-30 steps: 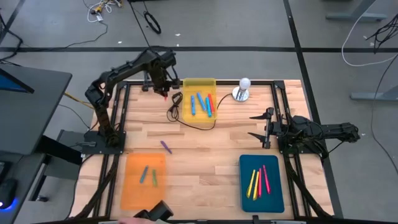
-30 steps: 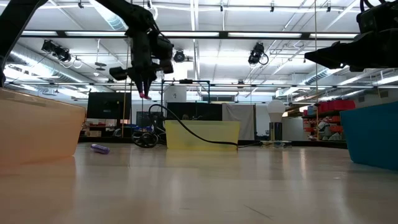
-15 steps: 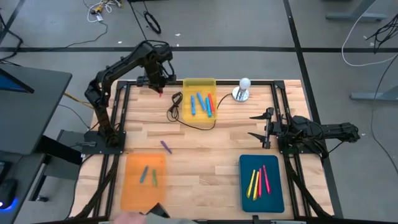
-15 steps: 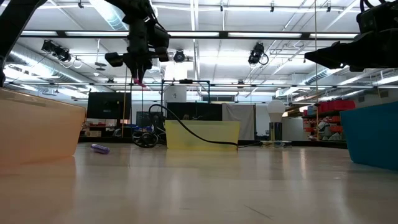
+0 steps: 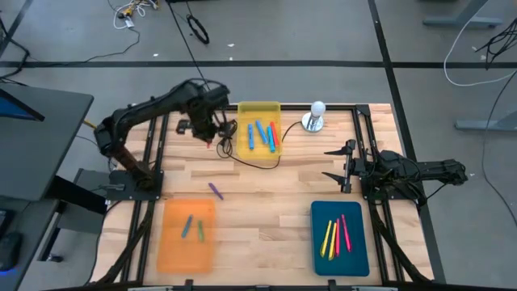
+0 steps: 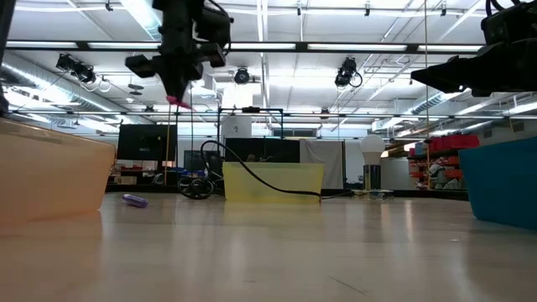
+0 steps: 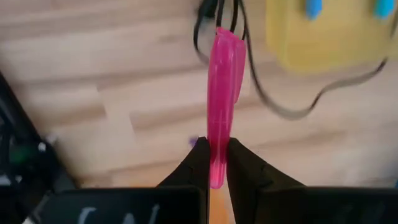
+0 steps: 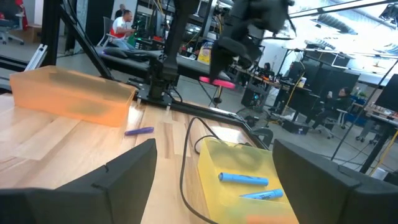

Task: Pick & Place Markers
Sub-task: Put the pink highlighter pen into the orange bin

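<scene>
Seen from above, pale wooden planks form the tabletop [image 5: 266, 202], where the left gripper [image 5: 209, 139] hangs beside a yellow tray [image 5: 258, 129] of markers [image 5: 260, 134], a purple marker [image 5: 215, 190] lies loose mid-table, and flat orange [image 5: 186, 234] and teal [image 5: 339, 238] trays hold more thin sticks. At table height the same gripper hovers high over the smooth boards with a pink marker [image 6: 179, 102] in its tip; its wrist camera shows dark fingers [image 7: 198, 163] pinched tight on that glossy pink stick, above a thin black cable [image 7: 273, 106]. Across the table, the right gripper [image 5: 338, 171] waits near the right edge, its wrist view showing both broad fingers [image 8: 127, 171] spread wide and holding nothing.
</scene>
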You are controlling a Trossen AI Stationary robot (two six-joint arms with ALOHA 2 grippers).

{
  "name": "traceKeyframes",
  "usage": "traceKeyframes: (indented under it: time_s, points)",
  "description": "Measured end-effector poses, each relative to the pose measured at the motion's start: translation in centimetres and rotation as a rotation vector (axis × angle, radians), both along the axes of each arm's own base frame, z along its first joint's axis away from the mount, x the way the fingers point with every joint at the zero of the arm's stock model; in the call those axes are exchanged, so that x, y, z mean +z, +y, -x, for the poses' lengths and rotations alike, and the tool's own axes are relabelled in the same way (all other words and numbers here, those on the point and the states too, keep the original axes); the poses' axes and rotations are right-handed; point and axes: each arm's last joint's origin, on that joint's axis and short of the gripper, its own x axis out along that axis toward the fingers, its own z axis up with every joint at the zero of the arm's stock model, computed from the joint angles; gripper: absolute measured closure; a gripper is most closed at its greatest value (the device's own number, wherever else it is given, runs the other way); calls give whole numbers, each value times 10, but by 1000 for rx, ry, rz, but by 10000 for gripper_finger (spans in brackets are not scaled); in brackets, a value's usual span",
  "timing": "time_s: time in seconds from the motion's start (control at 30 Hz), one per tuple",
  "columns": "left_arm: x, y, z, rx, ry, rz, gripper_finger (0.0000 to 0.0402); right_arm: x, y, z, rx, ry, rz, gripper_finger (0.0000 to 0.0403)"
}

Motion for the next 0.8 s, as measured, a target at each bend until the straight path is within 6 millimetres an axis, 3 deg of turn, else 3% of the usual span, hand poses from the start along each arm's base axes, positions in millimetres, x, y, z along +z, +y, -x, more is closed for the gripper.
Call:
traceKeyframes:
  time_s: [0.8]
  points:
    - [26,-165,43,-46,47,31,371,0,0,0,0,0,0,80]
